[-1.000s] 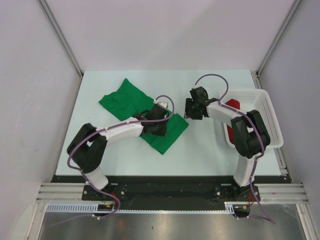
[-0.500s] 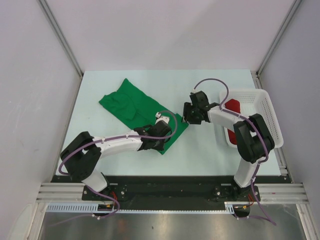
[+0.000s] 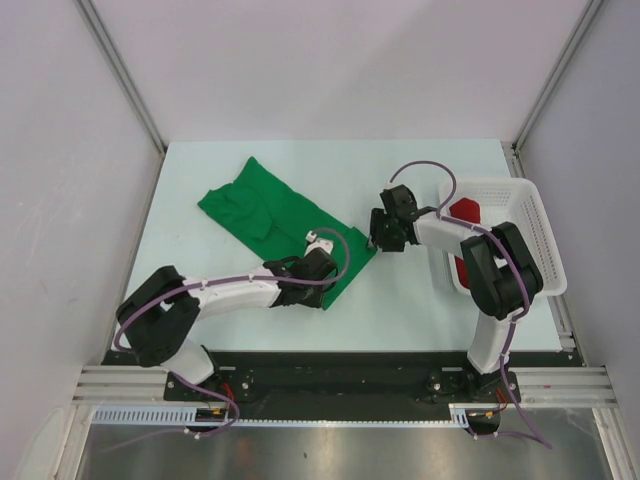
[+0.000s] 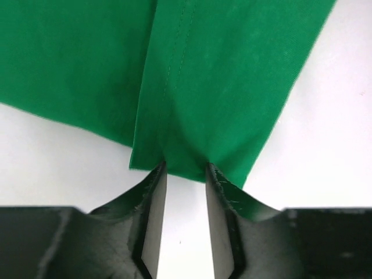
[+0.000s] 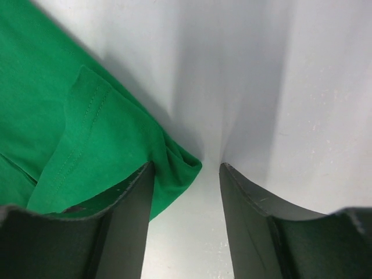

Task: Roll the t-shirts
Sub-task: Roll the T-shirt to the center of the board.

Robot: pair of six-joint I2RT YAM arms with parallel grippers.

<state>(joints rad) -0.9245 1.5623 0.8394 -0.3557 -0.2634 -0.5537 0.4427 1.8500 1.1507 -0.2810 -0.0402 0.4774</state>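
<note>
left gripper (image 4: 186, 168) is sliding back, narrow at one green t-shirt's (image 3: 265, 205) hem on the table (image 3: 400, 300). right gripper (image 5: 186, 165) is half open at its corner. one red t-shirt (image 3: 463, 210) is sitting in one basket (image 3: 540, 230).

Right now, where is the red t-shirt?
In the top view, the red cloth t-shirt lies inside the white plastic mesh basket at the right edge of the pale table, beside the right arm.

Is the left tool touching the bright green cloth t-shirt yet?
Touching. In the left wrist view, the left tool has both fingertips against the bright green cloth t-shirt hem.
</note>
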